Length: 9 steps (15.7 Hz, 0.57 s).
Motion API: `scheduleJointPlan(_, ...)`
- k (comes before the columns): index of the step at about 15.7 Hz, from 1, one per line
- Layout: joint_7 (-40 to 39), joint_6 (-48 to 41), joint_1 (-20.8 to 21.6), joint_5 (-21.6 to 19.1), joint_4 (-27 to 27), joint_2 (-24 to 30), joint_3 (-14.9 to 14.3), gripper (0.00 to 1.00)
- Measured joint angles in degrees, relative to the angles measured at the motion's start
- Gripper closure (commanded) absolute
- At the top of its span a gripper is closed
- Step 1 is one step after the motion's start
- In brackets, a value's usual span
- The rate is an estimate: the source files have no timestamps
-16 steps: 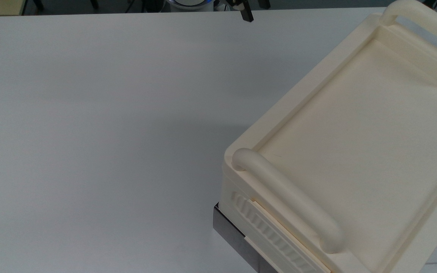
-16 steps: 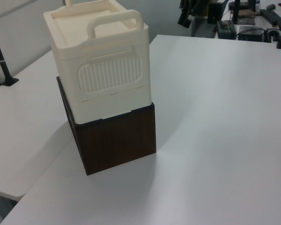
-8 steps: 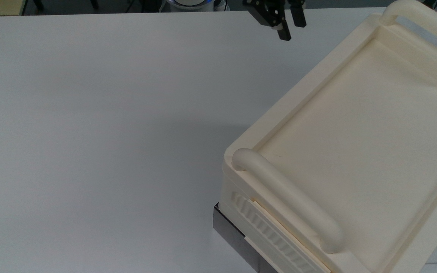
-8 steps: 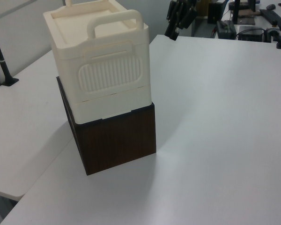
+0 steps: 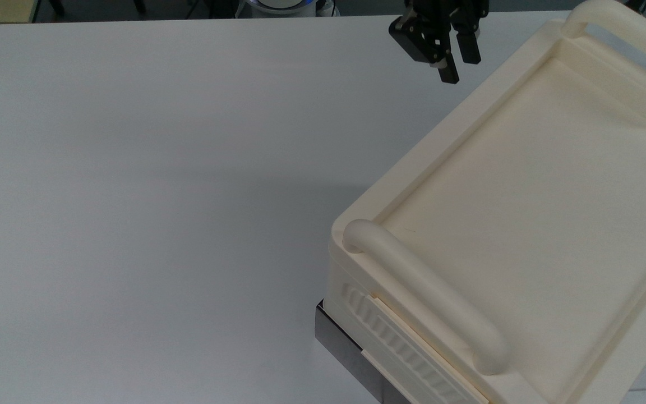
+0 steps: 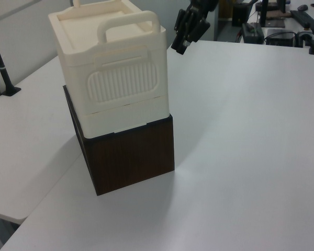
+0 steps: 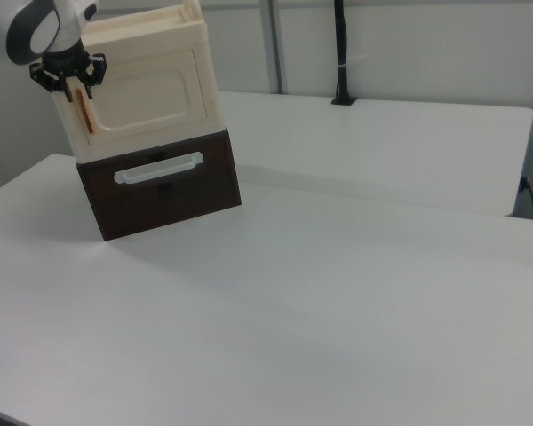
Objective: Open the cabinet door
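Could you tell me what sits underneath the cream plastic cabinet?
The cream plastic cabinet rests on a dark brown wood-grain box, whose front carries a pale bar handle. What is inside either cannot be seen, since both fronts are closed.

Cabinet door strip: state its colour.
Copper-orange, a thin strip at the right view's left end of the cream cabinet door.

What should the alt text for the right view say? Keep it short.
A cream cabinet sits on a dark brown base on a white table, its door facing the camera. The robot's gripper hangs by the door's orange strip, at the right view's left.
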<state>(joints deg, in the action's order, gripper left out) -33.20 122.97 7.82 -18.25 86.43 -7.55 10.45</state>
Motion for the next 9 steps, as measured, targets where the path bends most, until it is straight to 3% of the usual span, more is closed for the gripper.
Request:
scheduleJointPlan(6,1.09,4.02,0.05,1.20,0.00,-1.70,1.55,0.62)
scheduleJointPlan(9,1.64,5.65,0.07,1.33,0.00,-2.58,1.78,0.79)
